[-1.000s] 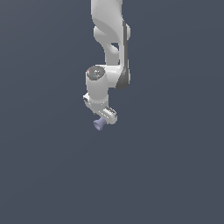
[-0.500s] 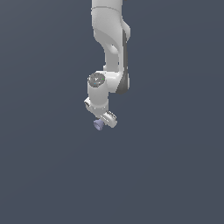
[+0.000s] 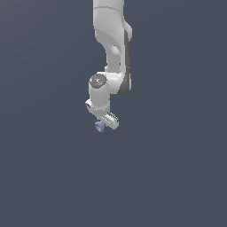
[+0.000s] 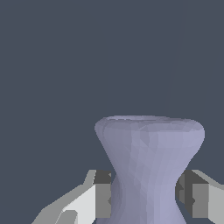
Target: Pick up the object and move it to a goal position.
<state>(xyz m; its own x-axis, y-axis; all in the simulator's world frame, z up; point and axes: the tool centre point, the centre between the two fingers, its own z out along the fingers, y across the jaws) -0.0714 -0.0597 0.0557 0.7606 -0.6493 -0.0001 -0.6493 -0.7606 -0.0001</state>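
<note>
The object point(image 3: 99, 127) is a tiny pale lavender-blue piece with a narrow stem and a flared round end. In the exterior view it sits at the tip of my white gripper point(image 3: 104, 124), which hangs from the arm and points down. In the wrist view the object point(image 4: 148, 162) fills the near field, its flared end away from the camera. My two fingertips point(image 4: 103, 194) flank its narrow stem on both sides and appear to touch it. The gripper point(image 4: 146, 197) is shut on the stem.
A plain dark grey-blue surface point(image 3: 177, 177) fills both views. The white arm point(image 3: 113, 40) comes down from the exterior view's top. No goal marker shows.
The wrist has come down slightly over the past second. The object stays at the same spot at the fingertips.
</note>
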